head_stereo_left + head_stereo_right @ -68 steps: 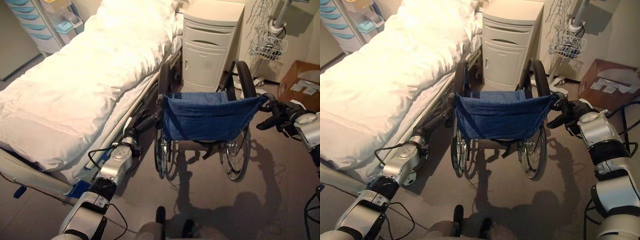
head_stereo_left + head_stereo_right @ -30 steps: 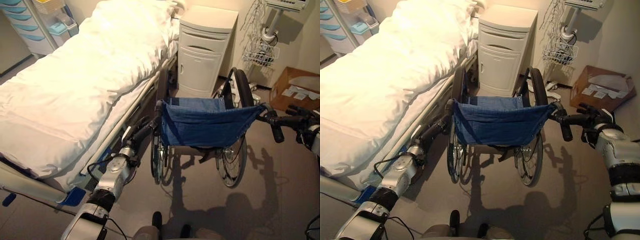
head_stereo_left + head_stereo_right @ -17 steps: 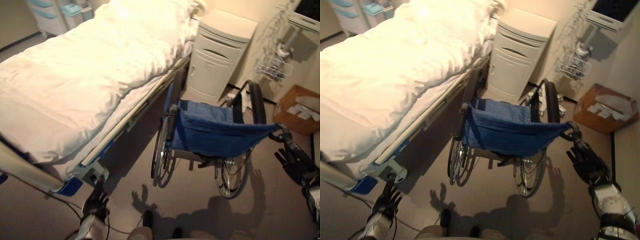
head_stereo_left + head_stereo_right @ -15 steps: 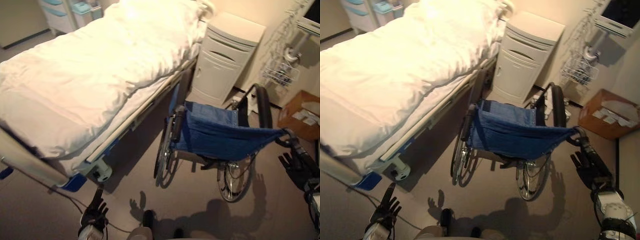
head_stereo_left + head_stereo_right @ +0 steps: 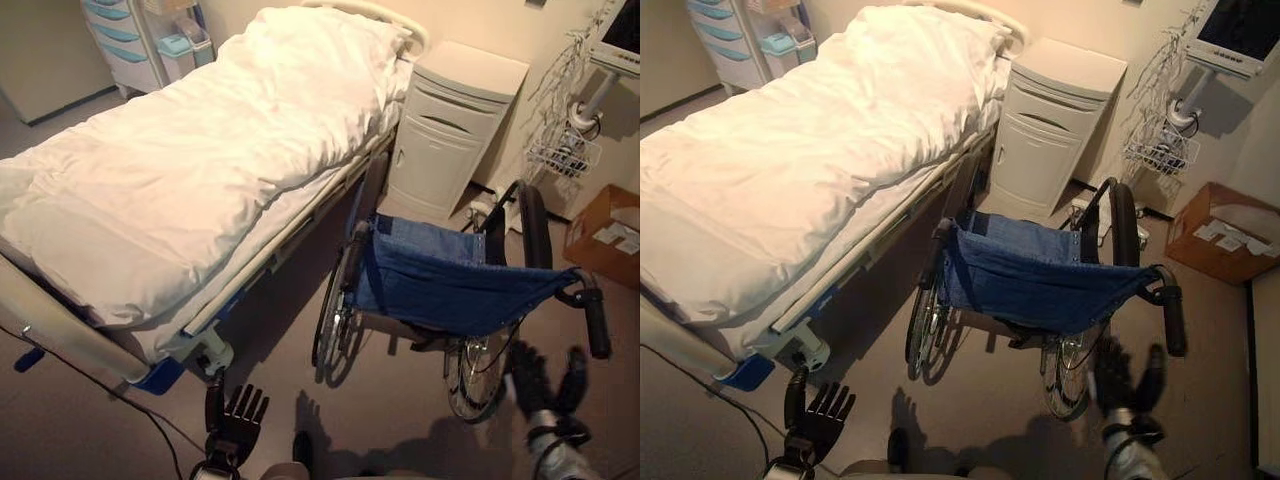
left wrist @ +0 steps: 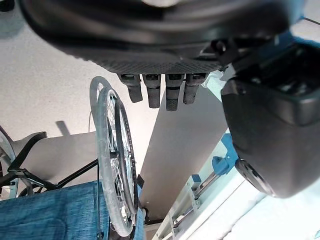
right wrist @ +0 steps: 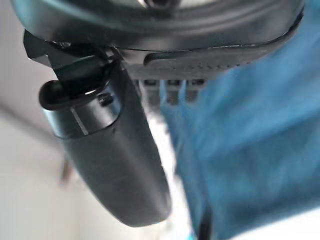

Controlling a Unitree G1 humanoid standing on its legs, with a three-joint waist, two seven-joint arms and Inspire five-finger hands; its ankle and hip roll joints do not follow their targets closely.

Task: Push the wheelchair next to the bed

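The wheelchair with its blue sling back is standing on the floor just right of the bed, near of the white bedside cabinet. I am holding my left robot hand low at the bed's near corner, fingers straight. My right robot hand is hovering near the right push handle, fingers spread, gripping nothing.

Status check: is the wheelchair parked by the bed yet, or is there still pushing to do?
Looks essentially done: the wheelchair stands alongside the bed, its near wheel close to the bed frame, in front of the bedside cabinet. Nothing is in hand: the left hand and right hand are both open, low and off the push handles. At most a final nudge closer remains.
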